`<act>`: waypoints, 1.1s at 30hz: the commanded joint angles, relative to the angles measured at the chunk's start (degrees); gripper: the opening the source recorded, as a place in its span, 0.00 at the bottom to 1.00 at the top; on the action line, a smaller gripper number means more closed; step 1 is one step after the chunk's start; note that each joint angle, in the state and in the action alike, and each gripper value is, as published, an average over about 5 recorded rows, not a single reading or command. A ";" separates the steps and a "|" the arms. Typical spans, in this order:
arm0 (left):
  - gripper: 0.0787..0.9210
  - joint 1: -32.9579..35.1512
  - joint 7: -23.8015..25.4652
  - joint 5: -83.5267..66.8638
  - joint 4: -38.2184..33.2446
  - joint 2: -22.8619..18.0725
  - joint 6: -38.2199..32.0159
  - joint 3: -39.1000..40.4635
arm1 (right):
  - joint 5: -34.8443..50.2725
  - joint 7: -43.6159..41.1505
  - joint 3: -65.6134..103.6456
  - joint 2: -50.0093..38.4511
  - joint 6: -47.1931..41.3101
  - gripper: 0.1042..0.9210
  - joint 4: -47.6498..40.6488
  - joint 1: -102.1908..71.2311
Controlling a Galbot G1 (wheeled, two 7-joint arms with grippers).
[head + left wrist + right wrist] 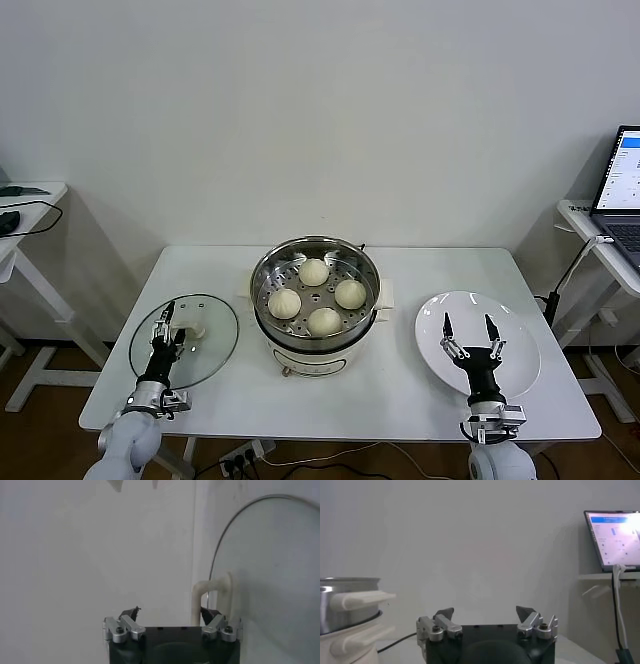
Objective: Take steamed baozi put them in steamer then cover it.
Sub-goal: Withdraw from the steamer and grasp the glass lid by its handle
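Already loaded, the steamer [316, 310] sits at the middle of the white surface [400, 400] with four baozi [314, 271] resting on its perforated tray, its top uncovered. To its left the cover [185, 340] lies flat on the surface, its white handle [192, 330] facing up. The left gripper [165, 322] hangs low over the cover with its fingers [210, 613] spread apart, one on either side of the handle; in the left wrist view one fingertip sits just beside the handle's pale loop, and whether it touches cannot be told. On the other side of the steamer the right gripper [470, 331] hovers above a white plate [520, 345], fingers [526, 612] wide apart and holding nothing, well apart from the pot. A laptop [622, 195] glows on a side table at the far right.
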 commanded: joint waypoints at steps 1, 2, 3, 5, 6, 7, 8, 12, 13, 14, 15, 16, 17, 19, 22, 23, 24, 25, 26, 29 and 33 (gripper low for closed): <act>0.85 -0.45 1.24 -0.01 0.74 0.03 0.35 0.20 | -0.26 -0.11 0.11 -0.10 0.15 0.88 -0.13 0.10; 0.82 -0.48 1.39 -0.01 0.82 0.00 0.40 0.19 | -0.32 -0.15 0.15 -0.12 0.23 0.88 -0.29 0.16; 0.79 -0.53 1.49 0.00 0.90 -0.06 0.43 0.17 | -0.37 -0.20 0.18 -0.12 0.31 0.88 -0.44 0.20; 0.71 -0.59 1.70 0.09 0.99 -0.09 0.51 0.28 | -0.38 -0.24 0.21 -0.11 0.42 0.88 -0.66 0.23; 0.68 -0.59 1.87 0.15 1.01 -0.09 0.64 0.42 | -0.37 -0.23 0.22 -0.10 0.46 0.88 -0.71 0.24; 0.64 -0.59 2.07 0.20 1.05 -0.08 0.79 0.56 | -0.37 -0.23 0.20 -0.10 0.48 0.88 -0.71 0.23; 0.61 -0.61 2.28 0.22 1.14 -0.08 0.93 0.71 | -0.37 -0.21 0.19 -0.10 0.48 0.88 -0.66 0.21; 0.48 -1.26 2.89 0.55 2.43 -0.40 1.44 0.98 | -0.41 -0.13 0.16 -0.26 0.46 0.88 -0.23 0.05; 0.45 -1.45 2.98 0.75 2.75 -0.51 1.60 0.97 | -0.45 -0.12 0.16 -0.35 0.47 0.88 -0.14 0.00; 0.43 -1.59 3.05 0.90 2.91 -0.60 1.82 0.96 | -0.48 -0.14 0.18 -0.49 0.50 0.88 -0.08 -0.07; 0.39 -1.68 3.16 1.08 2.97 -0.70 2.09 0.93 | -0.54 -0.17 0.19 -0.65 0.57 0.88 -0.04 -0.16; 0.35 -1.73 3.27 1.26 2.95 -0.79 2.32 0.89 | -0.59 -0.19 0.21 -0.80 0.64 0.88 0.00 -0.26; 0.32 -1.74 3.30 1.33 2.91 -0.90 2.44 0.86 | -0.62 -0.22 0.23 -0.91 0.73 0.88 0.02 -0.39; 0.23 -1.72 3.28 1.38 2.80 -1.14 2.55 0.74 | -0.74 -0.29 0.27 -1.04 0.91 0.88 0.06 -0.66; 0.15 -1.53 2.90 1.09 2.22 -1.43 2.35 0.47 | -0.96 -0.37 0.26 -0.91 1.09 0.88 0.09 -0.89; 0.14 -1.41 2.78 0.88 1.81 -1.49 2.25 0.36 | -1.06 -0.39 0.22 -0.83 1.14 0.88 0.08 -0.91; 0.13 -1.27 2.67 0.64 1.27 -1.52 2.17 0.23 | -1.15 -0.42 0.16 -0.74 1.17 0.88 0.06 -0.91; 0.13 -1.11 2.58 0.41 0.59 -1.53 2.09 0.03 | -1.25 -0.44 0.09 -0.66 1.20 0.88 0.02 -0.90; 0.13 -0.93 2.48 0.20 -0.15 -1.52 2.00 -0.24 | -1.36 -0.46 0.02 -0.59 1.23 0.88 -0.02 -0.88; 0.13 0.20 2.56 -0.34 -4.03 -1.14 2.11 -1.54 | -1.66 -0.50 -0.16 -0.32 1.30 0.88 -0.07 -0.85; 0.13 3.33 3.83 -1.87 -12.83 0.44 3.52 -4.02 | -1.89 -0.52 -0.22 -0.02 1.34 0.88 -0.08 -0.85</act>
